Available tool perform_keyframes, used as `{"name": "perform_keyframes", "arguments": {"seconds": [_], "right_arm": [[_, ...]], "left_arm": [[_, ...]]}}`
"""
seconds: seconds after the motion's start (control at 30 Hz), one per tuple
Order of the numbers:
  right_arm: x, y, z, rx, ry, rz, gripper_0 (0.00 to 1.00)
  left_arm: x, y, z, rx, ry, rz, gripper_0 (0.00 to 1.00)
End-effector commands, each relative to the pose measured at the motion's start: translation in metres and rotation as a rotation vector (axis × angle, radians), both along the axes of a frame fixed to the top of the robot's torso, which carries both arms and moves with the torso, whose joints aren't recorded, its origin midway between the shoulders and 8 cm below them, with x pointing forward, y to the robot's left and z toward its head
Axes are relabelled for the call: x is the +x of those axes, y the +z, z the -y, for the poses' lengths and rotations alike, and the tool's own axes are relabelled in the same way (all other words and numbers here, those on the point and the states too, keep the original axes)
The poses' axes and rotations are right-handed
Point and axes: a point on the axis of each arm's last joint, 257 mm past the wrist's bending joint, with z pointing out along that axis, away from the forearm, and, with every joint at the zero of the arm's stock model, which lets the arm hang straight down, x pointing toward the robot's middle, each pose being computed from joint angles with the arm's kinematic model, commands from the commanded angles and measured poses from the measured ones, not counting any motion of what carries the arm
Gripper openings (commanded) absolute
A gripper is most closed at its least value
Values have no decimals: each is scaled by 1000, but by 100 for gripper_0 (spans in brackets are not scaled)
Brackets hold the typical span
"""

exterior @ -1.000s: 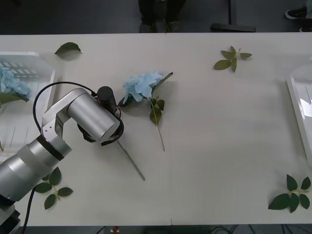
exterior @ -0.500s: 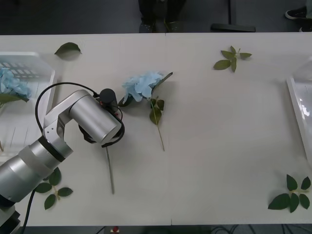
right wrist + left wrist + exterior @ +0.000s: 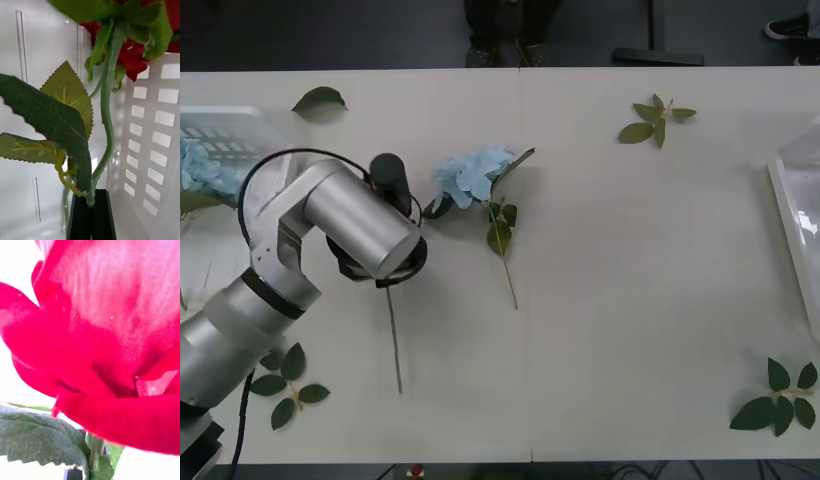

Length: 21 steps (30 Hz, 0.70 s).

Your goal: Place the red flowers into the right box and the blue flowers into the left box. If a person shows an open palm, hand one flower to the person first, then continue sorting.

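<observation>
**Two soft roses, each held by its thin stem**

The left tool (image 3: 90,465) sits in the middle left of the front view. It pinches a red cloth rose with a thin green stem (image 3: 112,333) just under the bloom. In the front view the long stem (image 3: 393,340) hangs down below the silver arm.

The right tool (image 3: 91,200) has its black fingers (image 3: 103,217) pressed together on the stem of a second red rose with toothed green leaves (image 3: 131,56). It hangs inside the white plastic tray with a slotted wall (image 3: 150,123).

A pale blue fluffy flower head on a green stem (image 3: 472,175) lies on the white tabletop (image 3: 640,300), upper middle of the frame.

I think these flowers are very light. The petals are soft and would squash, so the stiffer stem is the best place to hold. A thin stem can turn or slip in a pinch.
</observation>
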Motion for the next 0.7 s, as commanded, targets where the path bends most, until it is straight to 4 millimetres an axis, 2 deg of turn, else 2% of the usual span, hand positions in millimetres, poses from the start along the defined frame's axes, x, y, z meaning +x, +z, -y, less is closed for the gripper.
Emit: {"name": "perform_keyframes", "arguments": {"seconds": [0.03,0.07,0.1,0.13,0.27,0.4,0.53,0.63,0.7], "right_arm": [[7,17,4,-28,37,17,53],[7,16,4,-22,40,19,78],[8,15,2,-20,43,21,85],[8,15,2,-18,44,20,86],[11,15,-1,-10,49,30,87],[11,16,-2,0,48,37,87],[14,16,-7,26,52,50,87],[18,21,-14,70,52,73,87],[17,26,-21,103,58,70,87]], "left_arm": [[13,56,-1,23,-79,109,0],[13,68,-3,36,-102,138,0],[13,74,-5,46,-121,160,0],[13,80,-5,51,-139,176,0],[6,105,0,68,-260,262,0],[-11,131,35,-37,-350,355,0],[-31,164,80,-205,-393,440,0],[-38,191,119,-332,-457,515,0],[-41,203,139,-414,-487,542,0]]}}
